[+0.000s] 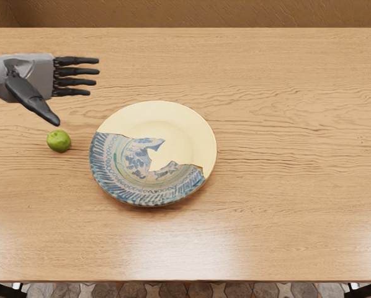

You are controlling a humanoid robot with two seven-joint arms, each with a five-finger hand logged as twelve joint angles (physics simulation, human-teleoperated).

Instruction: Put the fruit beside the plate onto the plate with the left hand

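and here is the left hand (41,77), reaching in from the left edge over the far-left part of the wooden desk (285,87). the back of the hand is grey and the four dark fingers (79,71) are stretched out straight, pointing right, a little apart from one another. the thumb (35,100) angles down and to the right, and the hand is spread wide with nothing held in it. just below the tip of that thumb in the picture sits the fruit (59,141), small, round and green (it looks like a lime). it rests on the desk and no finger touches it. to the right of the fruit lies the plate (173,124), close beside it but with a strip of bare wood between them. the plate is big and round, flat on the desk near the middle of the view. its far half is plain cream, its near half carries a blue and green pattern, and a jagged border runs between the two. so the fruit is on the desk next to the plate's left rim, not on the plate. how high the hand is above the wood i cannot tell.
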